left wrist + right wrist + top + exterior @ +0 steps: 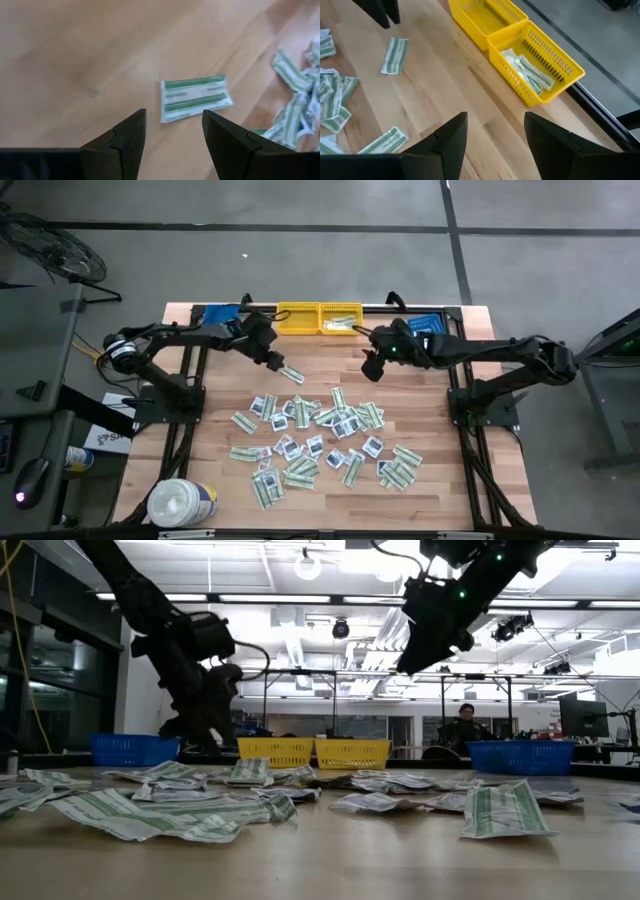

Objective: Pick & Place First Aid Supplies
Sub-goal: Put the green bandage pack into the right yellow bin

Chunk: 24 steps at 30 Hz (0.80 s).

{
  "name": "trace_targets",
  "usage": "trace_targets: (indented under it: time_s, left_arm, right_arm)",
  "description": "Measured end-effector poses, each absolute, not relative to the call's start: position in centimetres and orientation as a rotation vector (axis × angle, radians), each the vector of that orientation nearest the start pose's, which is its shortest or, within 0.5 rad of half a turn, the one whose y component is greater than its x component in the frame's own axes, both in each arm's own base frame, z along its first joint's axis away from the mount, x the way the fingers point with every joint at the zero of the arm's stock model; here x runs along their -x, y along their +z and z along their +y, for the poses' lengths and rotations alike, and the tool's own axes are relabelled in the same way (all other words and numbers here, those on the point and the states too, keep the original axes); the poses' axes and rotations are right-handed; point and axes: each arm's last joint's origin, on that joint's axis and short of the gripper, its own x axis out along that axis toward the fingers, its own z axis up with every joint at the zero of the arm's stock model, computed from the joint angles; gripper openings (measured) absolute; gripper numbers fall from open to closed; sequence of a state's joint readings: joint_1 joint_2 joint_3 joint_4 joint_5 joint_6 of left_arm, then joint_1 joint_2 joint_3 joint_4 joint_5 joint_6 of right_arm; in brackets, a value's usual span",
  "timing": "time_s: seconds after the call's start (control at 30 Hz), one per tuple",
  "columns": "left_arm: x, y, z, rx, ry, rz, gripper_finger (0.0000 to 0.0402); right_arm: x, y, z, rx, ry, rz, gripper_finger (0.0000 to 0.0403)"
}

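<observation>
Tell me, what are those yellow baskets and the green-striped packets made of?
The yellow baskets look like moulded plastic: glossy, evenly coloured, with slotted lattice walls. The green-striped packets, such as the lone one lying flat ahead of the open left tool, seem to be thin matte paper, judging by the creased, curling ones in the pile.

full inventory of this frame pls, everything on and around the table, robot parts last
first aid packets: dozens, pale green-white strips and small white squares, scattered across the table's middle and near side
lone strip packet: one, green-white, flat on the wood just ahead of the left gripper, apart from the pile
yellow bins: two, side by side at the far edge; the right one holds a few packets
blue bins: two, at the far corners
white round tub: one, near left corner
table: one, light wood
person: one, in the room behind
left gripper: open, empty, over the lone strip
right gripper: open, empty, near the yellow bins
</observation>
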<state>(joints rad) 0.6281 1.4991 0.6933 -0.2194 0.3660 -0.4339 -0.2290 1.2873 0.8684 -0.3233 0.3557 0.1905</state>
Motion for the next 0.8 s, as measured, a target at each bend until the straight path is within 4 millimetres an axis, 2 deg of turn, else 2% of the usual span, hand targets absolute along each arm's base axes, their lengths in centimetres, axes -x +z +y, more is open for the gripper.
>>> trace_targets:
  time_s: [0.17, 0.33, 0.8]
  left_arm:
    - [-22.2, 13.5, 15.0, 0.903, 0.473, 0.893, 0.0193]
    - [-22.7, 12.9, 15.2, 0.912, 0.452, 0.881, 0.0193]
    - [-22.8, 12.6, 15.2, 0.975, 0.421, 0.881, 0.0193]
  right_arm:
    - [-25.8, 24.8, -5.8, -0.098, -0.616, 0.692, 0.0191]
    - [-25.9, 24.8, -5.1, -0.078, -0.613, 0.689, 0.0191]
    - [-26.0, 24.9, -4.2, -0.058, -0.596, 0.687, 0.0191]
